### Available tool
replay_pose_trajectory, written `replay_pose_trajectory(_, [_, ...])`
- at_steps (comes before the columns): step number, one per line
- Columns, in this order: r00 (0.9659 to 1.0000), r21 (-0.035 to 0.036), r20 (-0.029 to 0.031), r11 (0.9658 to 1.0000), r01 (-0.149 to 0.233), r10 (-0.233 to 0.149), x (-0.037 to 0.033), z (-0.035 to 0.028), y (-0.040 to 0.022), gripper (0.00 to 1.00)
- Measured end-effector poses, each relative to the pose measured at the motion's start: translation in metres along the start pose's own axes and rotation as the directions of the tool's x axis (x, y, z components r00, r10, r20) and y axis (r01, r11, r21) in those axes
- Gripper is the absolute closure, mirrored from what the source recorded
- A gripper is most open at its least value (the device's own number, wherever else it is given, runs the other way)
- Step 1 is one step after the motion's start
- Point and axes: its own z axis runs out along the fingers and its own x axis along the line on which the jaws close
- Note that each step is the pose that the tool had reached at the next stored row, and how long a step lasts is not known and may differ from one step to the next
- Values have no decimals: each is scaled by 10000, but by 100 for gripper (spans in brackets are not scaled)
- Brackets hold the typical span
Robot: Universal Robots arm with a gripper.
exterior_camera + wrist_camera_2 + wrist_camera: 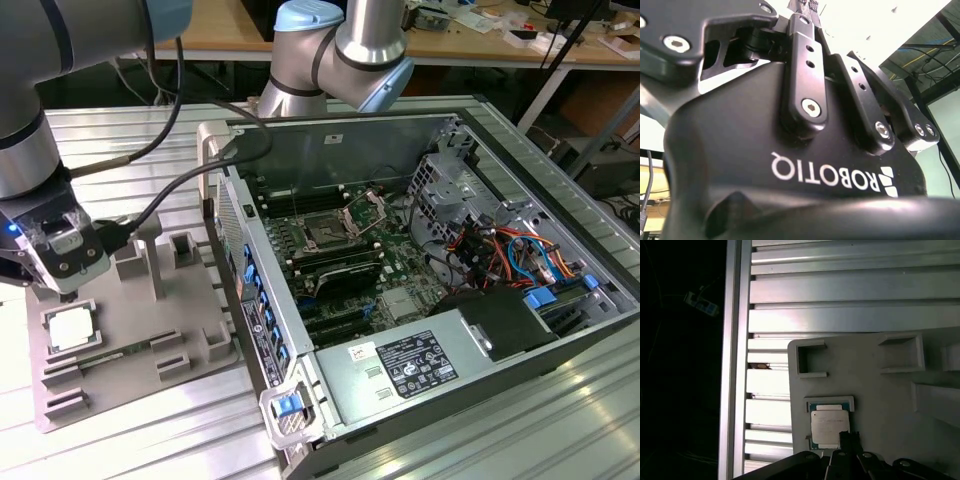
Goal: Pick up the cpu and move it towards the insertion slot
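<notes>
Lower left of the exterior view: cpu [70, 328] silvery-white on top, blue-green at its edge in the first wrist view [829, 427]; tray [200, 300] plain matt grey; table [150, 440] silver with a ribbed stripe pattern. Centre of the exterior view: insertion slot [328, 232] dark in the middle with a shiny silver frame, motherboard [400, 270] green, tabs [262, 300] on the grey case wall bright blue, cables [510, 245] at the exterior view's right red, orange and blue. Arm [340, 50] silver with pale blue caps; gripper [66, 290] body black with white lettering in the second wrist view.
</notes>
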Motion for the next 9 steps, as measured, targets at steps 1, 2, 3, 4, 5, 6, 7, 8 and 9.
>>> replay_pose_trajectory(1, [10000,0,0,10000,1,-1,1,4,-4,89])
replay_pose_trajectory(2, [10000,1,0,10000,1,-1,2,9,-7,89])
replay_pose_trajectory(3, [10000,1,-2,10000,3,-3,2,17,-12,89])
replay_pose_trajectory(4, [10000,2,-3,10000,4,-4,2,20,-14,89])
replay_pose_trajectory(5, [10000,2,-4,10000,4,-4,2,23,-14,89])
replay_pose_trajectory(6, [10000,1,-1,10000,4,-4,2,30,-16,89])
replay_pose_trajectory(7, [10000,1,-1,10000,5,-5,2,33,-17,89])
replay_pose_trajectory(8, [10000,1,-1,10000,5,-5,3,37,-17,89])
replay_pose_trajectory(9, [10000,1,-1,10000,5,-5,3,41,-18,89])
